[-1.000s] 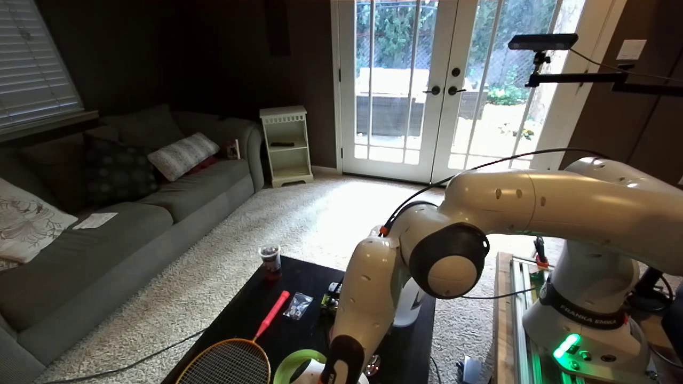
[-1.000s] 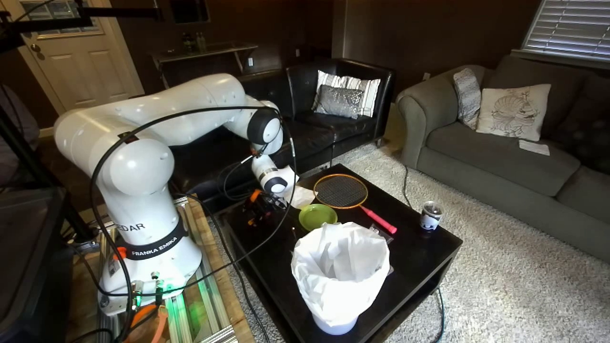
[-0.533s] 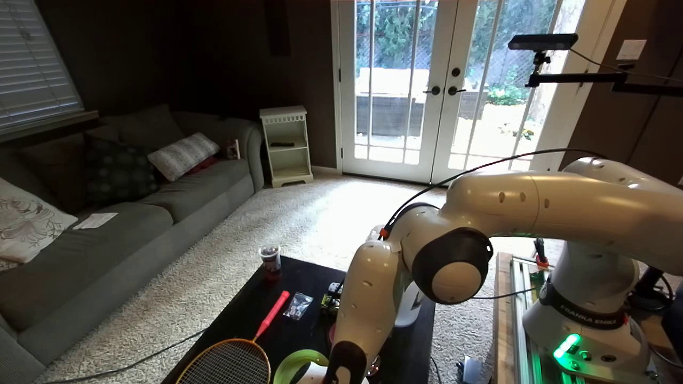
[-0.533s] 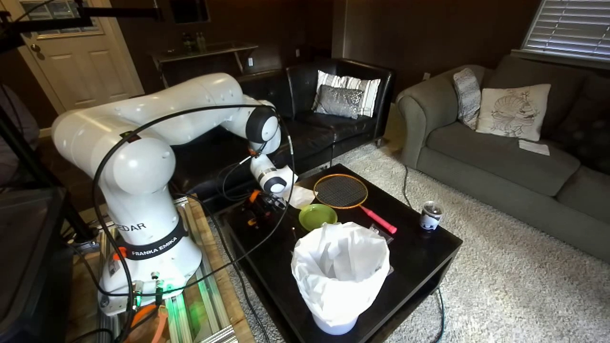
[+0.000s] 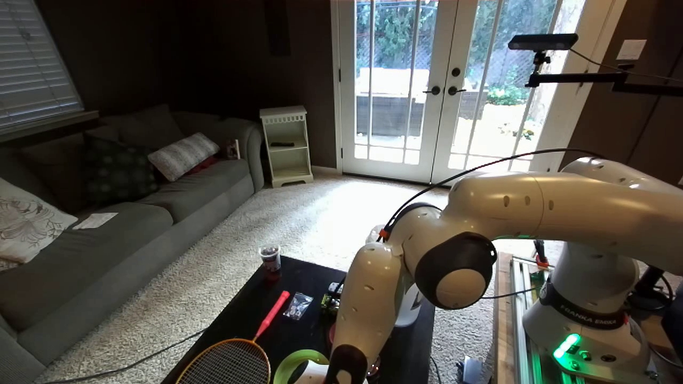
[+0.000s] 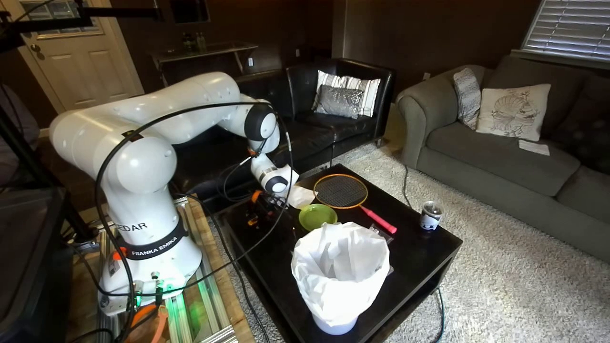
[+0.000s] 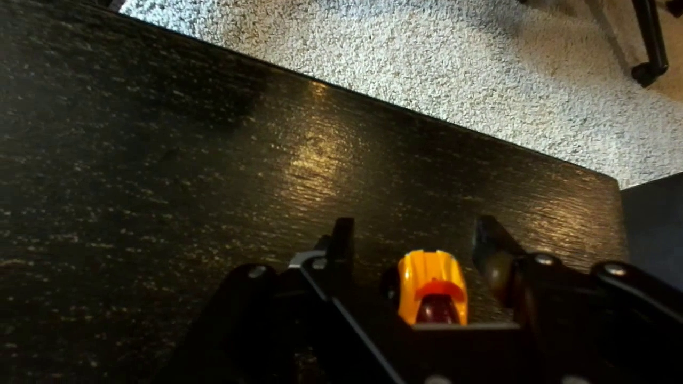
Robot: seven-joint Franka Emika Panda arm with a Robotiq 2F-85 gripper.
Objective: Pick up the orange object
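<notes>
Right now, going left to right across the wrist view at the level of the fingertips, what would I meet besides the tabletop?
One gripper finger, the orange toy car, the other gripper finger, then a dark surface at the right edge, too little shown to name.

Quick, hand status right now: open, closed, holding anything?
Hand: open, holding nothing; the orange toy car sits between its jaws, not gripped.
</notes>
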